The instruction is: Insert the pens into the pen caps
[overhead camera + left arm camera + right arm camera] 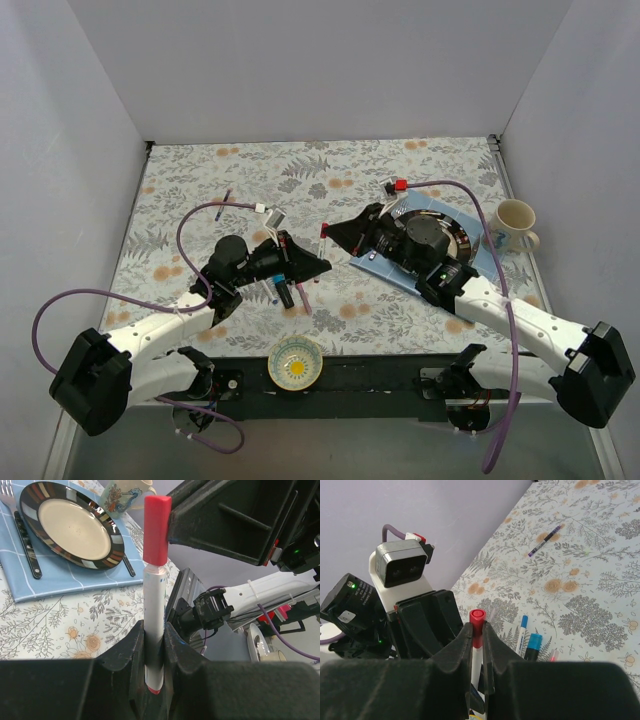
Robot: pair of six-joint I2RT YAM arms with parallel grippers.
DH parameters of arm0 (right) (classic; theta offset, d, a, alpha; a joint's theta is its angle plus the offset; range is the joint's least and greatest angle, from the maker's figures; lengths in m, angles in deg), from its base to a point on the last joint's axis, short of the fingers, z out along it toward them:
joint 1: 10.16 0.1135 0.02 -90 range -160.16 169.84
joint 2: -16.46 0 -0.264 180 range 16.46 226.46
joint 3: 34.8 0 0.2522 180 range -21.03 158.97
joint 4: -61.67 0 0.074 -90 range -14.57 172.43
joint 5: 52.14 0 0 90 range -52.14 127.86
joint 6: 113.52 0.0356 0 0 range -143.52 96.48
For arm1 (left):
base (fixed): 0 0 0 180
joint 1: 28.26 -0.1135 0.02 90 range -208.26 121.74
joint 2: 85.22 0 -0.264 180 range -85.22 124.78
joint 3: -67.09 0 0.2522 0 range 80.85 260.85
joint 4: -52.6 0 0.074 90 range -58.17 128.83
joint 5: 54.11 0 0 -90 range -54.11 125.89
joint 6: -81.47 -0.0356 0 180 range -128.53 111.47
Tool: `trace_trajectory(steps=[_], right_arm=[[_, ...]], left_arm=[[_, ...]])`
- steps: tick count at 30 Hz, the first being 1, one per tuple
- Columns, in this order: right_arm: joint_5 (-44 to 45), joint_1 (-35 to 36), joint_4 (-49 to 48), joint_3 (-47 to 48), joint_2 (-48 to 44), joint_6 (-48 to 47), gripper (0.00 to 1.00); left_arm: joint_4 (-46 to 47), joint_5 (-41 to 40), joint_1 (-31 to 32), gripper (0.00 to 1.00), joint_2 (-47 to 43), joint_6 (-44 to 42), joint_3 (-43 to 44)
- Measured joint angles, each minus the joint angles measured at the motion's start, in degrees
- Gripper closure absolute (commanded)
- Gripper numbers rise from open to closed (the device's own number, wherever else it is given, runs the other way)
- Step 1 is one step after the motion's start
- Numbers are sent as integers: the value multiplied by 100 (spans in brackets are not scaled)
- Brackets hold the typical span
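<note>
Closest to us, the left claw (154, 632) pinches one smooth white pen (154, 595) by its round barrel, a squarish red cap (157, 530) seated on its end. The right claw (476, 632) is clamped narrow around that cap. On the worktop (600, 580) we count three more together: a blue-capped pen (522, 632), a black marker (533, 645) just beside it, and a pink tip (553, 655). One dark pen (546, 536) lies well apart. Floral cloth covers the worktop and plain pale walls enclose it.
</note>
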Motion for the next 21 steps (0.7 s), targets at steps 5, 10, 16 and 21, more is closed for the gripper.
trace_trajectory(steps=[5, 10, 16, 21], right_arm=[[116, 68, -317, -278, -140, 111, 99], [170, 232, -428, -332, -142, 120, 93], [68, 304, -546, -382, -415, -68, 49], [-125, 374, -197, -50, -643, -474, 17]], left_arm=[[76, -131, 2, 100, -17, -52, 0], [162, -212, -9, 100, -44, -214, 66], [-275, -179, -9, 100, -129, -673, 505], [-802, -133, -9, 100, -608, -1250, 907]])
